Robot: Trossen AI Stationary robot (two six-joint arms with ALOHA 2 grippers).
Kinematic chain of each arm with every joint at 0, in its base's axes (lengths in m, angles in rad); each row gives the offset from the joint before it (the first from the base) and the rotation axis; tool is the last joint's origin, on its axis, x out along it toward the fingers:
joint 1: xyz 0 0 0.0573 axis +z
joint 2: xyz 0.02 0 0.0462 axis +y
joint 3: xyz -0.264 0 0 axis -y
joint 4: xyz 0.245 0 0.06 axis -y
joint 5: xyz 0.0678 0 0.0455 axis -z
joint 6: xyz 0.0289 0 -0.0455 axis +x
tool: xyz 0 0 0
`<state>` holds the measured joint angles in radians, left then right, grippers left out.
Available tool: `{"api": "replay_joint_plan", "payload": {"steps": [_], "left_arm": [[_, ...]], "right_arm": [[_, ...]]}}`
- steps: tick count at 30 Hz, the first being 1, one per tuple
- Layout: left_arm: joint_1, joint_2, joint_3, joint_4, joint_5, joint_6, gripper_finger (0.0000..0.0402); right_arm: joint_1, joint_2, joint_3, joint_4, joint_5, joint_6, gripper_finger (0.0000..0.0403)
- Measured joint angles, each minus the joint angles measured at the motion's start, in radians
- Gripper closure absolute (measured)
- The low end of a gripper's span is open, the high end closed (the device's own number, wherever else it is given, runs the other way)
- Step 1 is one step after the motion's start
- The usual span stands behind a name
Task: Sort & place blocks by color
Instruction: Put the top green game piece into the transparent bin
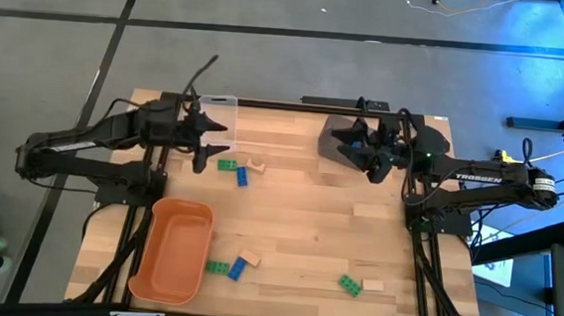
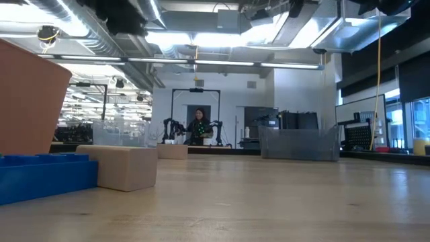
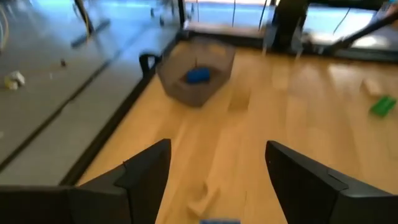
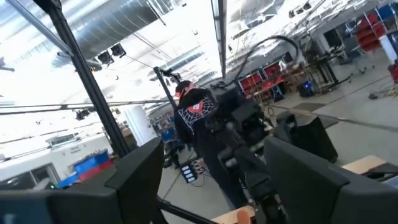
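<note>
Wooden bench carried small blocks in three loose clusters. The left claw hung with its fingers spread and nothing between them, a green block, a blue block and a tan block lying just beside and below it. More blocks lay well away, next to the orange tub. The right claw waited released over the grey bin, which held one blue piece. The bricks looked light, rigid and smooth, probably best pinched across their flat sides. The three near the left claw sat close together, so a neighbour could get nudged. A clear bin stood right behind that claw.
</note>
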<state>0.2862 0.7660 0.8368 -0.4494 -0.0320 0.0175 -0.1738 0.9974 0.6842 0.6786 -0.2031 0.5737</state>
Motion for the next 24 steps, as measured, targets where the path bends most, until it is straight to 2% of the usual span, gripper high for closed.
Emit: {"api": "replay_joint_plan", "payload": {"steps": [6, 11, 17, 24], "left_arm": [[0.069, 0.054, 0.000, -0.107, 0.125, 0.003, 0.0147], [0.128, 0.154, 0.000, -0.176, 0.177, 0.029, 0.0147], [0.157, 0.294, 0.000, -0.200, 0.182, 0.133, 0.0147], [0.122, 0.395, 0.000, -0.205, 0.137, 0.246, 0.0147]], "right_arm": [[0.000, 0.001, 0.000, -0.003, 0.000, 0.023, 0.0126], [0.000, 0.001, 0.000, -0.016, 0.002, 0.026, 0.0126], [0.000, 0.001, 0.000, -0.019, 0.003, 0.049, 0.0126], [0.000, 0.001, 0.000, -0.028, 0.012, 0.078, 0.0126]]}}
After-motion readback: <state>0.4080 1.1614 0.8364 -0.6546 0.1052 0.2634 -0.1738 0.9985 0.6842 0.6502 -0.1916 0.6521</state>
